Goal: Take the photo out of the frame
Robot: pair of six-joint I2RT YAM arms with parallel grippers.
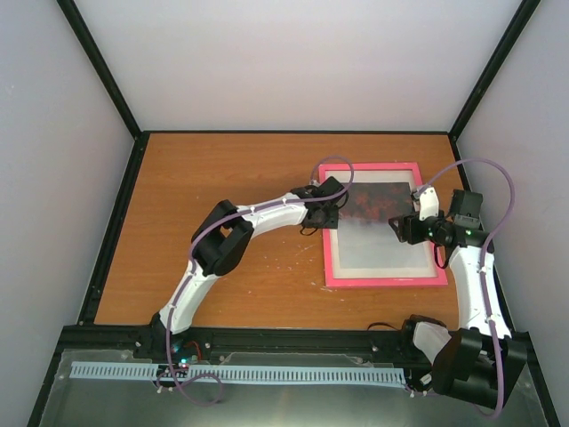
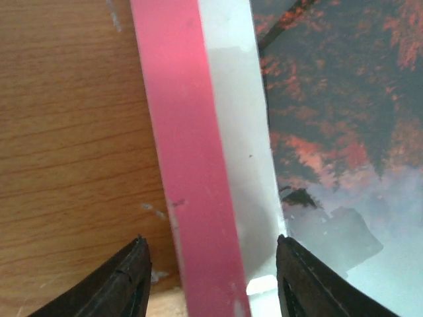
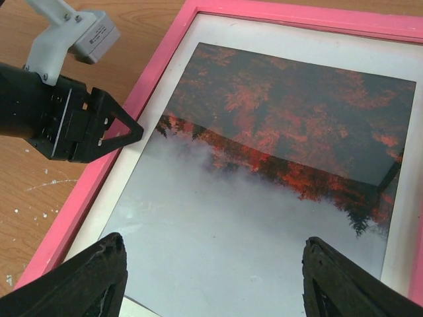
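Parted on both sides: left jaws astride the frame [image 2: 188, 165] rail, right jaws poised above the photo [image 3: 277, 165]. Lies face-up on the counter [image 1: 222, 178], photo not yet out. Could skid or twist if pinched by one rail alone; might strain any glazing.

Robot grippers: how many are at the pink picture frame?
2. The left gripper is open astride the left border of the bright pink rectangular picture frame; the right gripper hangs open over the red-and-black photo. None seems hidden.
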